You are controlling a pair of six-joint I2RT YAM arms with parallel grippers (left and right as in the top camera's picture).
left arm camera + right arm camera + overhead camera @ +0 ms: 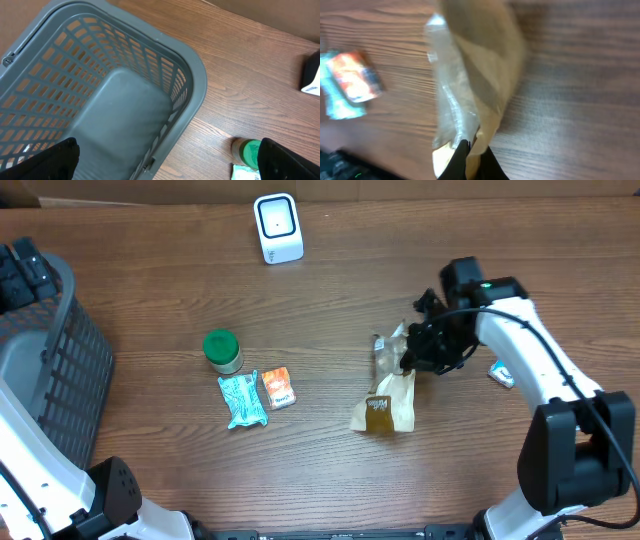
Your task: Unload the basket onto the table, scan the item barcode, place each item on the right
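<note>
A tan and clear plastic pouch (392,395) lies right of the table's centre, its upper end lifted. My right gripper (408,358) is shut on that upper end. In the right wrist view the pouch (475,65) hangs blurred ahead of the black fingertips (462,160), which pinch its edge at the right gripper (474,162). No barcode shows on it. The white scanner (277,227) stands at the far middle of the table. My left gripper (167,165) is wide open above the grey basket (197,75), holding nothing.
The grey basket (60,350) fills the left edge. A green-lidded jar (222,351), a teal packet (242,400) and an orange packet (278,387) lie left of centre. A small white and blue item (502,374) sits under the right arm.
</note>
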